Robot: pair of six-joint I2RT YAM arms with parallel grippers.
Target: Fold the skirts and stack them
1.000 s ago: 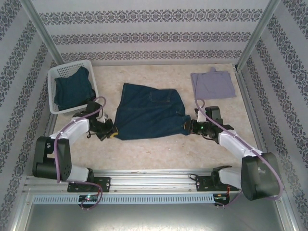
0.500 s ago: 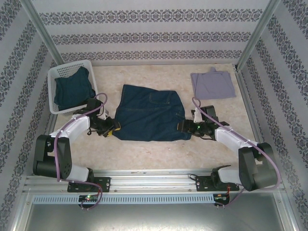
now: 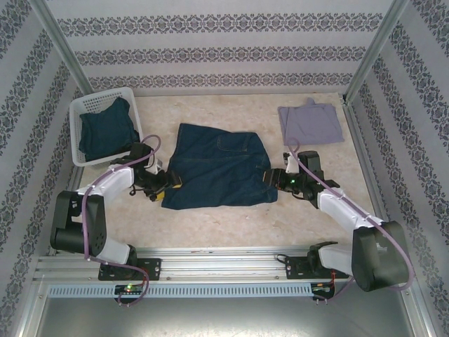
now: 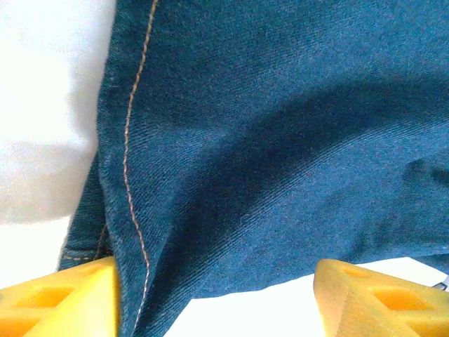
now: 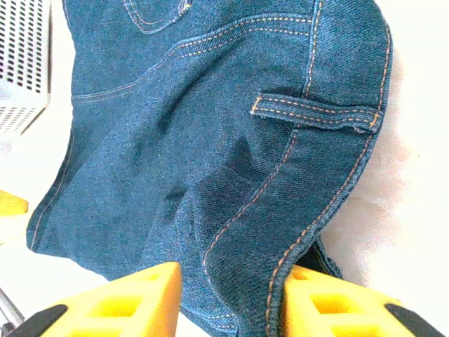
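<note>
While left gripper gapes and we cannot tell whether right gripper holds, pinch denim skirt corners evenly.

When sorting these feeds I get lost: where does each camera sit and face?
Top external: above and behind the bases, looking down on the table, left gripper, right gripper and denim skirt.
Left wrist: on the left arm, facing the denim skirt's edge between its yellow fingers.
Right wrist: on the right arm, looking across the denim skirt toward the white basket, yellow fingers below.
Shared: every view shows the denim skirt.
</note>
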